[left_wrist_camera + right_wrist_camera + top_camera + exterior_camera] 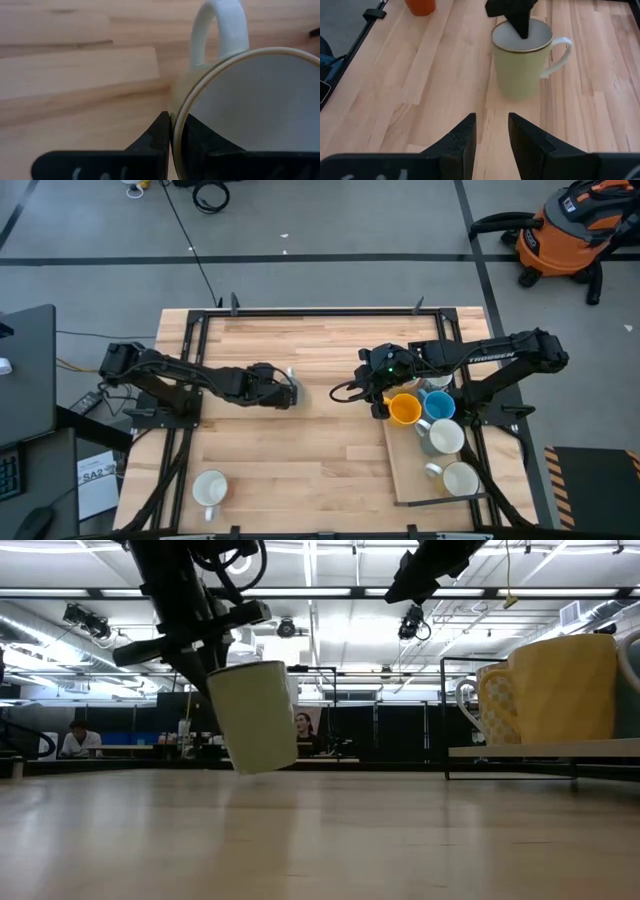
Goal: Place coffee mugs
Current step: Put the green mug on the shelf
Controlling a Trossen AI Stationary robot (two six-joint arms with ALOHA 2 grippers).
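Pale butcher-block wood fills my view from above: the bench [330,450] spans the frame, with a thin board or tray [405,480] lying at its right side. On that tray sit six mugs close together, among them the yellow-orange mug [404,409], the blue mug [438,404] just beside it, and two white mugs [445,437] nearer the front edge; another white mug [210,488] stands alone at the bench's front left, well apart from the rest. My left arm reaches toward the bench's middle, and the left gripper [172,132] has its jaws pinched shut on the rim of a cream mug [252,716], one jaw inside the wall and one outside. In the low view that mug hangs tilted, clear of the wood, so I judge I am mid-carry with it and it is not yet set down. The right gripper [491,131] hovers by the tray's far left corner, just beside the yellow-orange mug, its jaws parted and empty, looking across at the carried mug. Next I reckon I need to bring the cream mug level over its spot, lower until the base sits flat on the wood, and only then release the rim; letting go while it is tipped risks it rolling onto its handle [220,30].
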